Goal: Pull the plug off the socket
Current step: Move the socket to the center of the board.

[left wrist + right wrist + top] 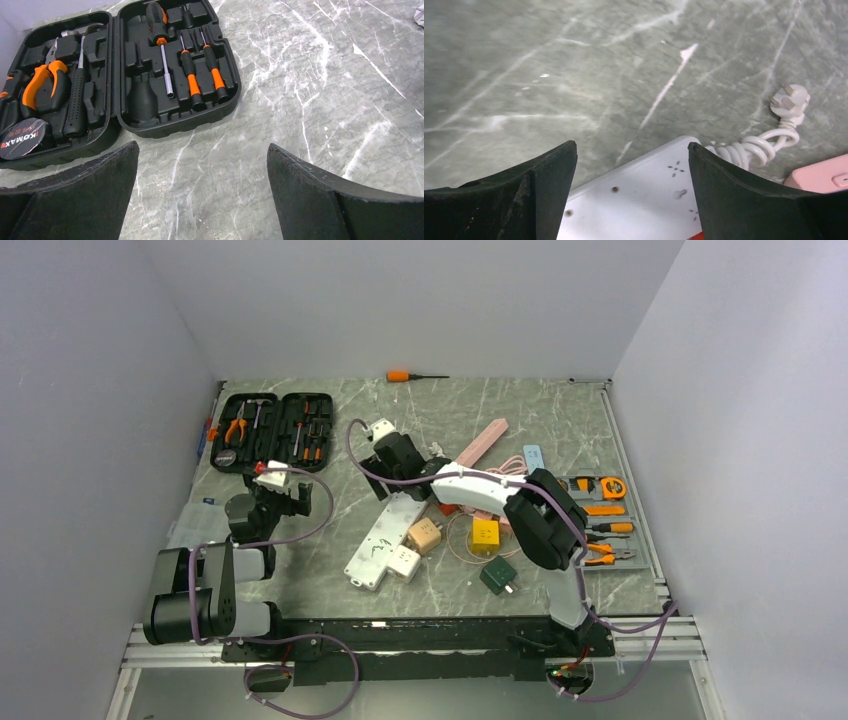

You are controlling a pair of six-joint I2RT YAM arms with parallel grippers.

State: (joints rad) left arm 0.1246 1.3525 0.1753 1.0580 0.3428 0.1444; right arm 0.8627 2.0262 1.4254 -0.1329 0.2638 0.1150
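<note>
Over the far end of the white power strip (375, 550) sits the right gripper (631, 146), jaws spread wide with nothing between them; the wrist view shows the strip's end corner and bare marble table (549, 60) there. Strip's long axis runs diagonally, near-left to far-right in the top view. Two candidates are a tan plug (425, 535) and a white plug (403, 562), both beside the near half of the strip, so toward the robot base from the right gripper and outside its wrist view. I can't tell which one is meant; tan is closer to the gripper. Right arm is stretched across the table from its base, forearm passing over the strip, wrist pitched down and aimed away from the base. My read: it has to back along the strip's axis toward the base to get a plug between the fingers. Coiled cord (749, 147) and a pink strip (824, 175) lie just right of that gripper. Left gripper (202, 146) is also fully spread and empty, facing the open tool case (165, 127), well apart from the strip. Right arm is clearly nearer.
</note>
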